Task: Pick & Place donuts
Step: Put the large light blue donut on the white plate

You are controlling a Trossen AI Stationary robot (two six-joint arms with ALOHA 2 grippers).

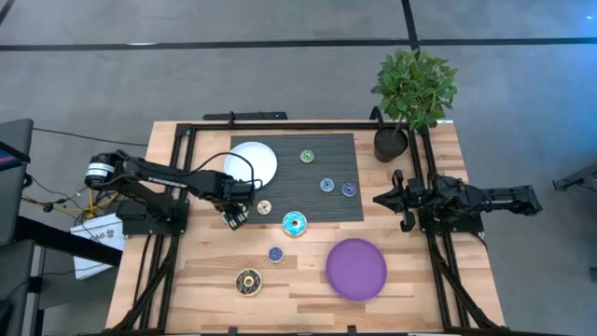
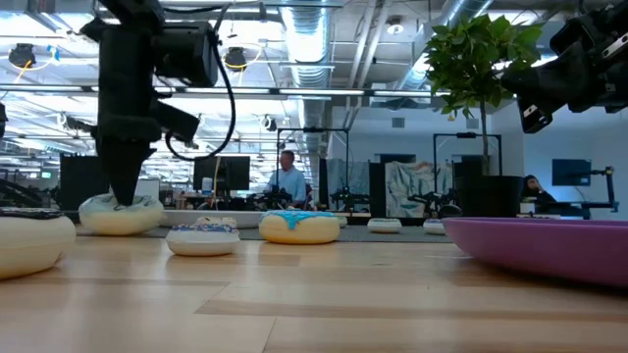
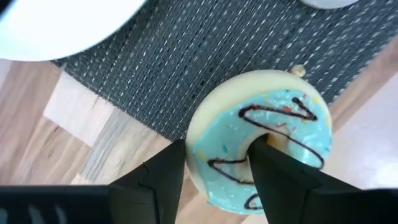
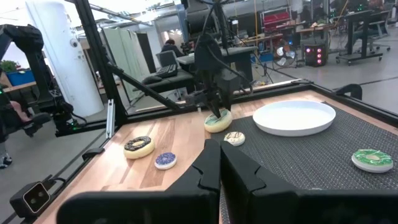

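Left end effector [image 3: 214, 171] straddles the rim of the teal donut [image 3: 264, 146] directly below it, one finger in the hole, fingers spread; right end effector [image 1: 403, 202] pressed together, well apart.

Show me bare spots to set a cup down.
Bare wood: right of the purple plate, and left of the brown donut. The back right corner of the mat, between green donut and plant pot, is free. Crowded: the mat's front edge, where the left gripper, cream donut and teal donut sit close. The right gripper waits by the table's right edge.
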